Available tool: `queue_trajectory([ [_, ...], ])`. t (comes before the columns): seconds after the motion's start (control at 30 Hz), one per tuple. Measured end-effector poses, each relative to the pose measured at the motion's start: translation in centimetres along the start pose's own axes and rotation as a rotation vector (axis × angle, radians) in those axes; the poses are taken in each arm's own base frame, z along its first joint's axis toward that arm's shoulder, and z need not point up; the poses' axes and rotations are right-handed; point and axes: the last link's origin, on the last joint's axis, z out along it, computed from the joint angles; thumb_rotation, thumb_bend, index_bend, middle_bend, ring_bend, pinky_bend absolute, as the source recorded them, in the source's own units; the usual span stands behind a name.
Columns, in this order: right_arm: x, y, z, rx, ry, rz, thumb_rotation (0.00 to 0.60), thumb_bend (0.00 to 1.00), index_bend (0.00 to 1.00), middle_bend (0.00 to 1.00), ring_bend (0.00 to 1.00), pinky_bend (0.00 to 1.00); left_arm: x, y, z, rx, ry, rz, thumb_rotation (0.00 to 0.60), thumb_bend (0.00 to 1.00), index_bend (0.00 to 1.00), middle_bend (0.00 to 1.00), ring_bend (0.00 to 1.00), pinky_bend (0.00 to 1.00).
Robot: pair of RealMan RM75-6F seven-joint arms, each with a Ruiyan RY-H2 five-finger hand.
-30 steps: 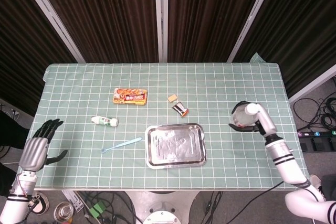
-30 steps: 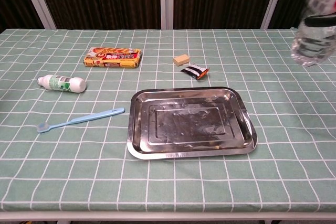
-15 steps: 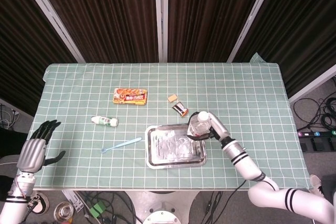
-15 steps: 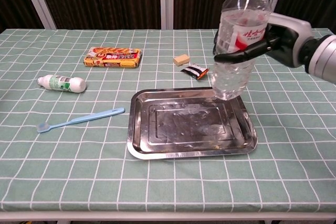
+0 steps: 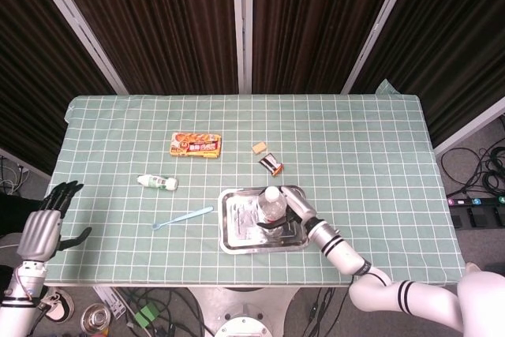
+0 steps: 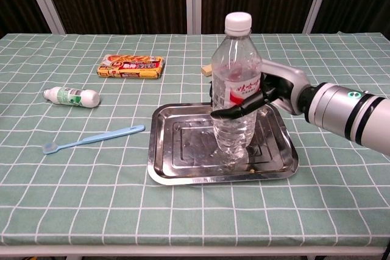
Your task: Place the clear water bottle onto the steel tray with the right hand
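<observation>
From the head view, the right robot hand grips the bottle, which stands upright over the right half of the tray, its white cap toward the camera. The tray sits on the counter near the front edge, about midway across. To the left of the tray lies a toothbrush, slanted, and farther left and a bit farther back a tube lies on its side. Beyond these, a snack box lies flat. Just behind the tray are a black packet and a small tan block, close to each other. The left robot hand hovers off the counter's near left corner, fingers spread and holding nothing.

From the chest view, the right robot hand comes in from the right, its dark fingers wrapped round the middle of the bottle across the label. The bottle stands upright with its base down in the tray, right of centre; whether it fully rests on the steel cannot be told. The toothbrush lies left of the tray, head toward the left, the tube beyond it, and the snack box farther back. The tan block peeks out just left of the bottle.
</observation>
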Motion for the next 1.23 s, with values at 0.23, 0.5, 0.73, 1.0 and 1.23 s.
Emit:
queue_trajectory([
  [0.23, -0.7, 0.3, -0.1, 0.024, -0.049, -0.062, 0.6, 0.0, 0.15, 0.23, 0.07, 0.11, 0.1, 0.0, 0.1, -0.01, 0.004, -0.015, 0.6, 0.25, 0.16, 0.18, 0.09, 0.19],
  [0.5, 1.4, -0.3, -1.4, 0.037, -0.084, -0.119, 0.6, 0.0, 0.0, 0.0, 0.0, 0.0, 0.1, 0.3, 0.2, -0.017, 0.006, -0.012, 0.6, 0.25, 0.16, 0.18, 0.09, 0.19],
  [0.73, 7.0, -0.3, -5.4, -0.072, -0.105, -0.394, 0.6, 0.0, 0.0, 0.0, 0.0, 0.0, 0.2, 0.4, 0.1, -0.01, 0.007, -0.005, 0.6, 0.25, 0.16, 0.18, 0.09, 0.19],
  [1.0, 12.8, 0.8, -12.4, -0.236, 0.077, -0.874, 0.6, 0.0, 0.0, 0.0, 0.0, 0.0, 0.6, 0.0, 0.0, 0.006, 0.012, 0.013, 0.6, 0.25, 0.16, 0.18, 0.09, 0.19],
  [1.23, 14.6, 2.6, -17.1, -0.324, 0.321, -1.148, 0.6, 0.0, 0.0, 0.01, 0.0, 0.0, 0.9, 0.0, 0.0, 0.005, 0.022, 0.017, 0.6, 0.25, 0.16, 0.18, 0.09, 0.19],
])
